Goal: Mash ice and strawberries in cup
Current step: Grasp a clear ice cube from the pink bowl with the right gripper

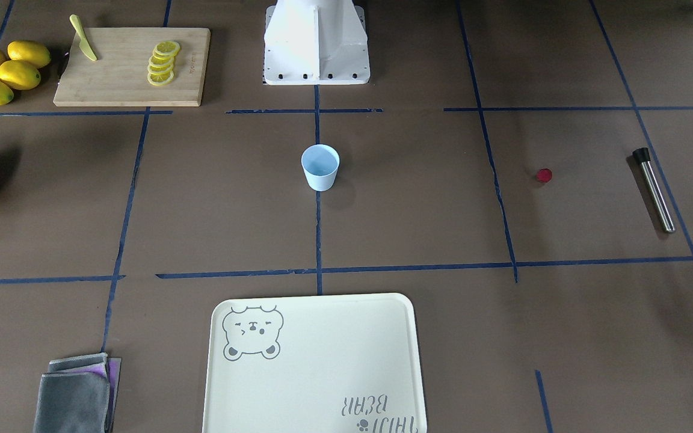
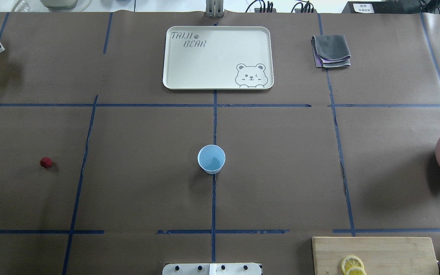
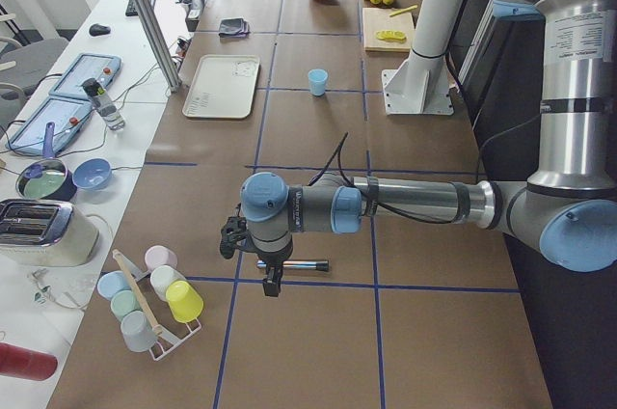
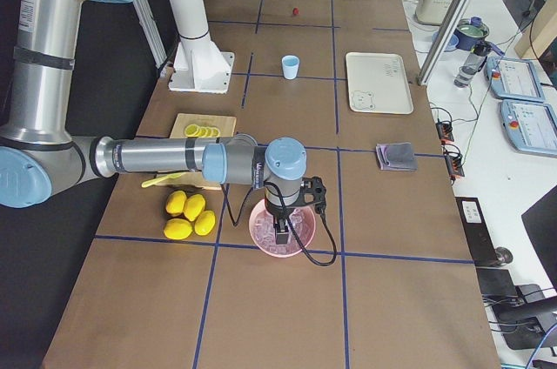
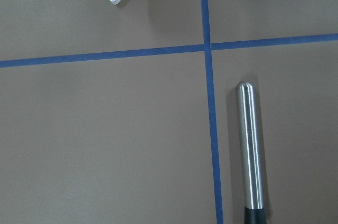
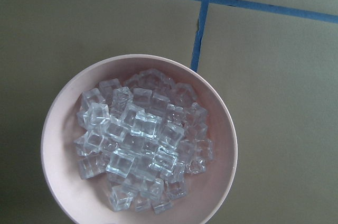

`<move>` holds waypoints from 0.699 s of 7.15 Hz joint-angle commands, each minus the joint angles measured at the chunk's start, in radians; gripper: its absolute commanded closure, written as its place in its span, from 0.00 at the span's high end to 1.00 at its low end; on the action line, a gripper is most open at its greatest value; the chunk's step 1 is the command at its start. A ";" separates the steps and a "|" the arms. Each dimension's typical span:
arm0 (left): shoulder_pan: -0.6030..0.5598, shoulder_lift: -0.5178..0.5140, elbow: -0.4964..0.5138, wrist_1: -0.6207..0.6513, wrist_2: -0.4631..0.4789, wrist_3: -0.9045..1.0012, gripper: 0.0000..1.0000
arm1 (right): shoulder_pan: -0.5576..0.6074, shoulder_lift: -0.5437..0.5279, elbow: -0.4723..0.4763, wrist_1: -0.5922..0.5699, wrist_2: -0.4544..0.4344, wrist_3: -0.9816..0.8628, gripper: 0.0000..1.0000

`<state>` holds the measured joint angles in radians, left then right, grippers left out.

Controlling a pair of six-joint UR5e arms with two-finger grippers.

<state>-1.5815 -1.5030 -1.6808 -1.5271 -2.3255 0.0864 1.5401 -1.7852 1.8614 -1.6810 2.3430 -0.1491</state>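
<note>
Ice (image 6: 140, 145) fills the pink bowl (image 6: 59, 129) directly under the right wrist camera. The clear cubes are likely hard and wet-slick, apt to squirt out of a pinch, so a top cube taken across its flat faces looks the safest hold. The right gripper (image 4: 283, 231) hangs over that bowl; I cannot tell whether its jaws are apart.

The strawberry (image 2: 46, 162), small and dark red, lies alone on the worktop (image 2: 147, 179), well off to the robot's left. It is probably soft and easily bruised, so it wants a light squeeze across its middle.

Between ice and strawberry the cup (image 2: 211, 159) stands upright and empty at the centre. It looks light enough to tip at a nudge.

The left gripper (image 3: 273, 279) hovers by the steel muddler (image 5: 249, 145); its state cannot be told either. Bare worktop rings the cup on all sides, and the tray (image 2: 174, 76) lies beyond it, toward the far edge.
</note>
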 commanded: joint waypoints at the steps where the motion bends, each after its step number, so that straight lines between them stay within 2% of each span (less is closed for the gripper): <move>1: 0.000 0.000 0.001 -0.001 0.000 -0.001 1.00 | 0.000 0.000 -0.001 0.000 0.013 -0.001 1.00; 3: 0.000 0.001 0.001 -0.001 0.000 -0.001 1.00 | -0.003 0.004 -0.001 0.003 0.057 0.000 1.00; 5: 0.000 0.001 0.001 -0.001 -0.002 -0.001 1.00 | -0.018 0.006 -0.005 0.001 0.061 0.028 1.00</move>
<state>-1.5815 -1.5018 -1.6797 -1.5278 -2.3258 0.0859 1.5324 -1.7809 1.8570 -1.6794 2.3992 -0.1399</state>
